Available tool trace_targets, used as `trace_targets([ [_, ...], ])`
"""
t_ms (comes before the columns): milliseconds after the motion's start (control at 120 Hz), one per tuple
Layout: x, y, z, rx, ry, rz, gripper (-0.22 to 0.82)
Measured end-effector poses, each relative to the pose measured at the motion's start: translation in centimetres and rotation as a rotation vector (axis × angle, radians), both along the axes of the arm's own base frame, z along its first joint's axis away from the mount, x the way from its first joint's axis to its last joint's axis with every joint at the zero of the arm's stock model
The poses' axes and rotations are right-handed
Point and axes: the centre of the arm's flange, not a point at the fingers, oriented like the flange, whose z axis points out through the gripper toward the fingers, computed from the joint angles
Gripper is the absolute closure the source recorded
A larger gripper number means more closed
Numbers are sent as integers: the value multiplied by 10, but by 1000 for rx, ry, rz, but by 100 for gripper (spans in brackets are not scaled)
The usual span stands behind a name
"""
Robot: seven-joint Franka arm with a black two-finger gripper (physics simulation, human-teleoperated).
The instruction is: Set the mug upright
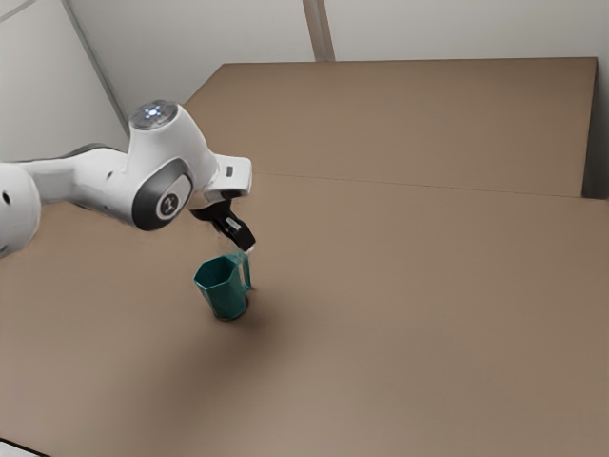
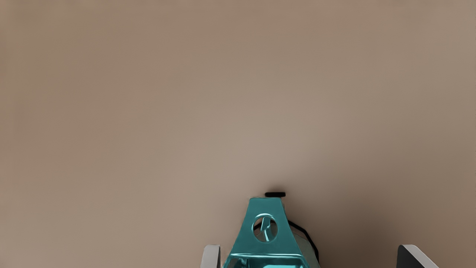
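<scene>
One white arm [image 1: 100,183] angles its wide-open gripper [image 1: 248,249] down at the mug handle [image 2: 286,240].

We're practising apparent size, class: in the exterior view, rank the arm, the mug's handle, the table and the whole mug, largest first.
1. Table
2. Arm
3. Whole mug
4. Mug's handle

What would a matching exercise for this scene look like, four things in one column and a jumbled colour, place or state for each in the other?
Things:
1. Mug
2. Tool
3. Table
4. Arm

Descriptions:
A. Brown, underneath the mug
B. Mostly white, coming in from the exterior view's left
C. Teal, with a handle
D. Open, its two fingers standing apart

Right pairs: 1-C, 2-D, 3-A, 4-B
</scene>
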Motion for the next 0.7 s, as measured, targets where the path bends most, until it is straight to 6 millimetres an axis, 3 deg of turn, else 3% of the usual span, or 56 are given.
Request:
trace_targets([
  [317,67,10,128,-109,26,156,2],
  [475,92,15,136,-149,154,238,1],
  [700,85,17,134,-153,266,321,0],
])
